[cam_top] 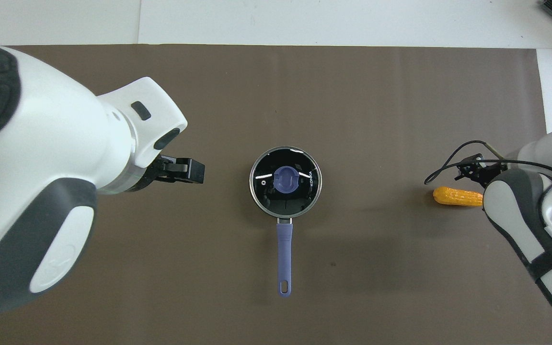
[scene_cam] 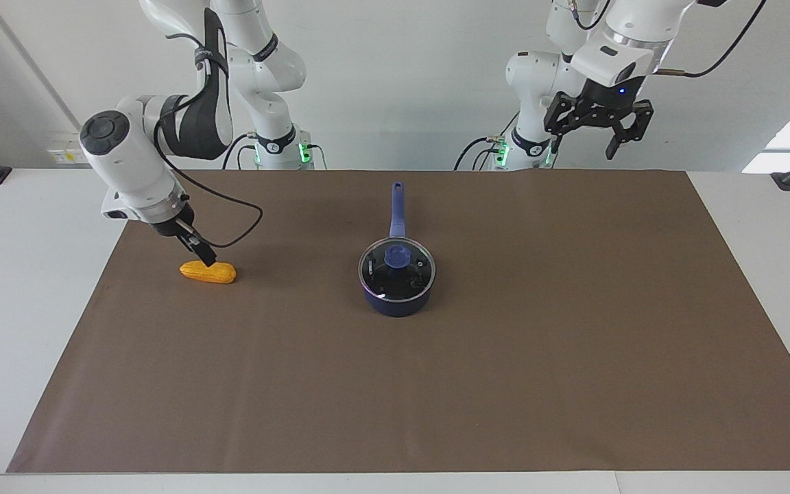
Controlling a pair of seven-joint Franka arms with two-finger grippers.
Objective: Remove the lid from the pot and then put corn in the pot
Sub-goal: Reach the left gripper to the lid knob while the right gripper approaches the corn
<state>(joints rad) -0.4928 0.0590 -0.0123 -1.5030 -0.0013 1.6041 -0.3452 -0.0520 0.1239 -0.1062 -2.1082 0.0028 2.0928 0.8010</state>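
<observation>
**Lidded pot at mid-mat, corn toward the right arm's end**

The pot [scene_cam: 396,291] is a small dark navy saucepan standing upright near the middle of the brown mat. In the overhead view its long straight blue handle [cam_top: 284,258] points to 6 o'clock, toward the robots, with a hanging hole at its tip.

The lid [scene_cam: 396,269] sits flat and centred on the pot: clear glass, thin metal rim, blue knob [cam_top: 285,180] in the middle, the black inside showing through.

The corn [scene_cam: 208,272], a stubby orange-yellow cob with ribbed kernels, lies on its side on the mat, well apart from the pot at its 3 o'clock in the overhead view, long axis running 3 to 9.
</observation>
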